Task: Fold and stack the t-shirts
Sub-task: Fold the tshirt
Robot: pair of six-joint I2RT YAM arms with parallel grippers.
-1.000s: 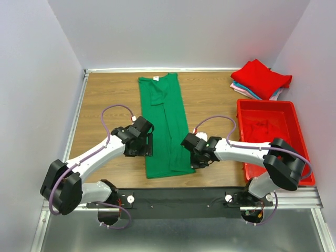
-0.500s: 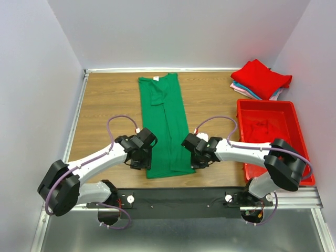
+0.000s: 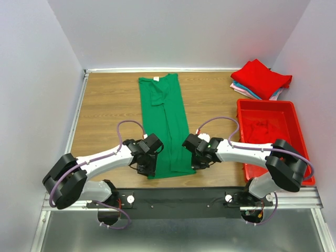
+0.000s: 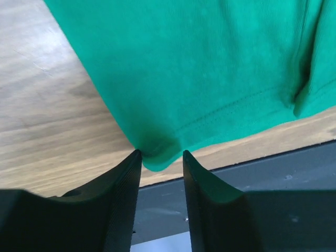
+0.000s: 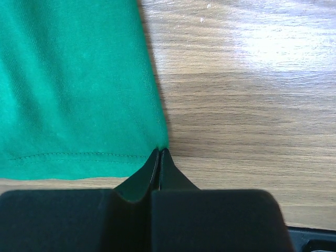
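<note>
A bright green t-shirt (image 3: 165,121) lies on the wooden table as a long narrow strip, its white neck label at the far end. My left gripper (image 3: 148,169) is at its near-left corner. In the left wrist view the gripper (image 4: 161,153) stands open, and the corner of the shirt (image 4: 199,68) sits bunched between the fingertips. My right gripper (image 3: 197,161) is at the near-right corner. The right wrist view shows it (image 5: 159,150) shut, its tips pinching the hem corner of the shirt (image 5: 73,89). Folded t-shirts (image 3: 261,79), red on top of pink and light blue, are stacked at the far right.
A red plastic bin (image 3: 241,131) stands along the right side with something red inside. The black base rail (image 3: 178,197) runs just in front of the shirt's near hem. Grey walls close in the left, back and right.
My left gripper has moved toward the near edge and slightly right, to the shirt's near-left corner, and its jaws have narrowed around it. The right arm has held still.
</note>
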